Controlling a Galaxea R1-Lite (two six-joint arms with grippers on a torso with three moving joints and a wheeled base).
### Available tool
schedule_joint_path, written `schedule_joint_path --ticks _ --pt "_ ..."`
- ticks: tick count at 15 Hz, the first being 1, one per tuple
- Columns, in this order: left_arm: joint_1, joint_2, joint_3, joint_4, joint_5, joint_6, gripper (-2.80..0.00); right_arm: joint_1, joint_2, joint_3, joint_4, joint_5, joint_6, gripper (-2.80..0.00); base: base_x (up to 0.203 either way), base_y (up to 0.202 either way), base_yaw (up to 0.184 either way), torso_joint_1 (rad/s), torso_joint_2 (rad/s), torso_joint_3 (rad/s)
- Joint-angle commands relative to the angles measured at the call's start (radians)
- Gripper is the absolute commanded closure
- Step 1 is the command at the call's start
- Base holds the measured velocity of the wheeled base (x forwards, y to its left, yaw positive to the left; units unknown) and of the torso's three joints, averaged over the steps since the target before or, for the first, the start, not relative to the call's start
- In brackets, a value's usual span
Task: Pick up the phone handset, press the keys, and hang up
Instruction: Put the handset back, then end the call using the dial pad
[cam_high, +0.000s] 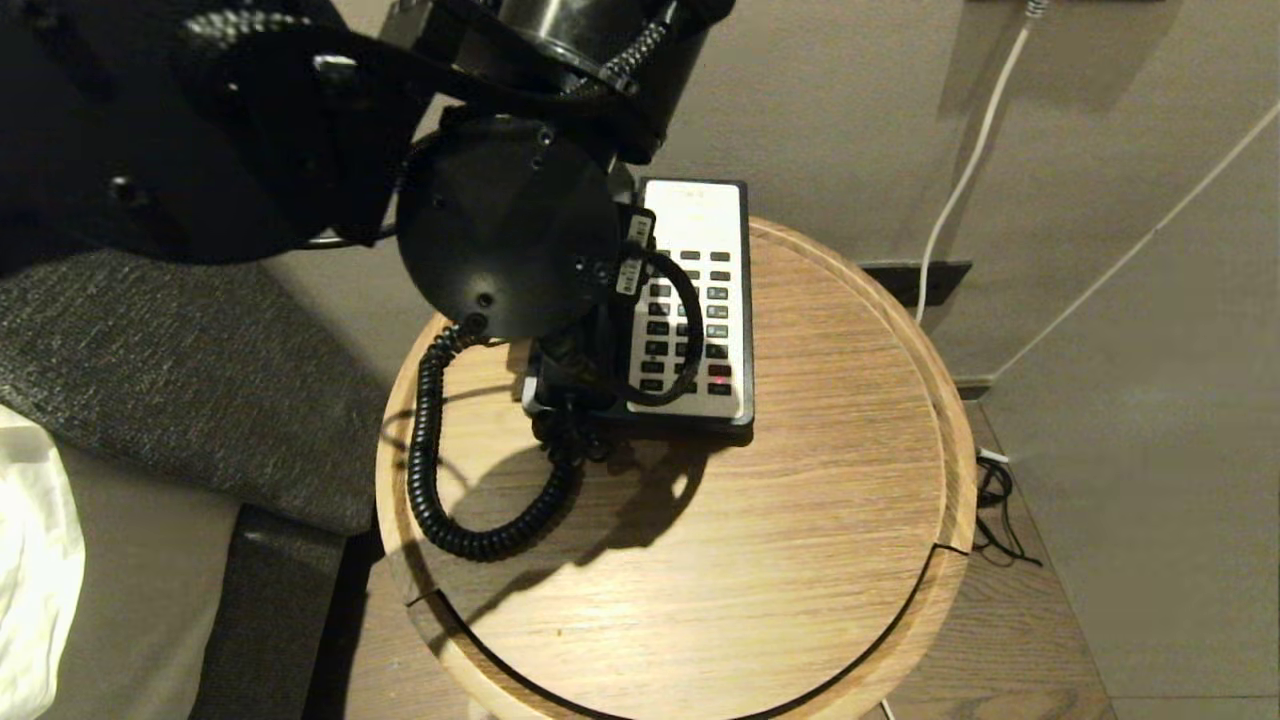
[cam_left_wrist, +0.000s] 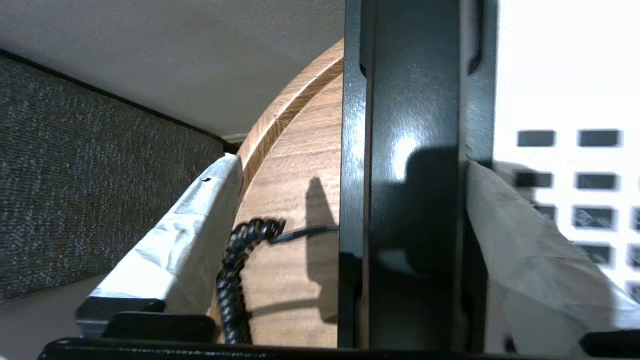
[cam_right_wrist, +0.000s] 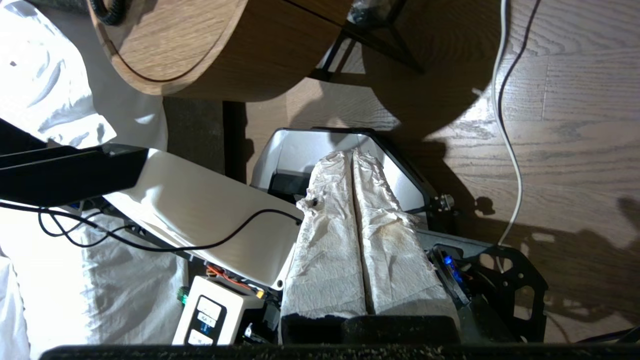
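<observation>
Left pincer (cam_left_wrist: 350, 210): released, astride the phone handset (cam_left_wrist: 412, 150) on its cradle beside the keys (cam_left_wrist: 575, 180) | right pincer (cam_right_wrist: 352, 200): clenched, parked low | you lift straight, clear of the coiled cord (cam_left_wrist: 232, 270).

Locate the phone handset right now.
The phone handset lies along the phone base's left side on the round wooden table, between the left end effector's open fingers, beside the keys.

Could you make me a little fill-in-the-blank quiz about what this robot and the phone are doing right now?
1. The phone handset lies between the left gripper's ___ fingers.
2. The coiled cord curls over a round ___ table.
3. The right gripper, pointing at the floor, is ___.
4. One of the keys is coloured ___.

Missing words: open; wooden; shut; red
</observation>
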Motion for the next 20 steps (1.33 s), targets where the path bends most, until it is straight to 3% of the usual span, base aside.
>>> schedule_joint_path --ticks 1,3,4,7,9,12,15,20 --pt "-0.015 -0.049 0.0 0.01 0.007 -0.006 -2.8 0.002 -0.004 0.013 0.006 0.001 0.003 0.0 0.0 0.0 0.0 0.0 0.0 0.0" --pt "-0.029 -0.091 0.004 0.019 0.005 -0.009 -2.8 0.0 -0.007 0.026 0.004 0.005 0.003 0.0 0.0 0.0 0.0 0.0 0.0 0.0" --pt "-0.034 -0.121 0.008 0.045 0.003 -0.015 0.0 0.0 -0.009 0.038 0.004 0.007 0.003 0.0 0.0 0.0 0.0 0.0 0.0 0.0" --pt "-0.075 -0.221 0.012 0.169 -0.038 -0.12 0.0 -0.002 -0.028 0.074 -0.009 0.006 0.003 0.0 0.0 0.0 0.0 0.0 0.0 0.0" --pt "-0.162 -0.295 0.026 0.221 -0.072 -0.197 0.0 -0.004 -0.028 0.065 -0.023 0.006 0.003 0.0 0.0 0.0 0.0 0.0 0.0 0.0" --pt "-0.307 -0.436 0.121 0.266 -0.073 -0.302 0.0 -0.009 0.025 -0.001 -0.025 0.007 0.004 0.0 0.0 0.0 0.0 0.0 0.0 0.0" --pt "-0.388 -0.607 0.255 0.268 -0.053 -0.333 0.0 -0.009 0.168 -0.126 -0.028 0.014 0.004 0.0 0.0 0.0 0.0 0.0 0.0 0.0" --pt "-0.403 -0.877 0.491 0.258 0.029 -0.363 0.0 -0.008 0.564 -0.381 -0.066 0.034 -0.002 0.0 0.0 0.0 0.0 0.0 0.0 0.0"
